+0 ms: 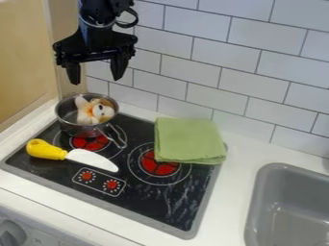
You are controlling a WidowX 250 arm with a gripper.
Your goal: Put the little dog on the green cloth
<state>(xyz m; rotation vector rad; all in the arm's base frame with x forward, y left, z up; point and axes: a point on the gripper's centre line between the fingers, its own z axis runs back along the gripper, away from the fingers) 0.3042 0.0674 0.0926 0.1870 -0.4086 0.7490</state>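
My gripper (95,77) hangs open over the metal pot at the upper left, its two fingers pointing down and apart with nothing between them. Below it, inside the pot (80,129), lies the little dog (95,110), a small white and orange-brown plush with a dark nose. The gripper is above the dog and apart from it. The folded green cloth (188,140) lies to the right of the pot, over the stove's back right part and its edge.
A toy knife (91,159) with a yellow handle lies on the black stove (154,202) in front of the pot. A grey sink (292,211) is at the lower right. White tiled wall (257,57) rises behind the counter.
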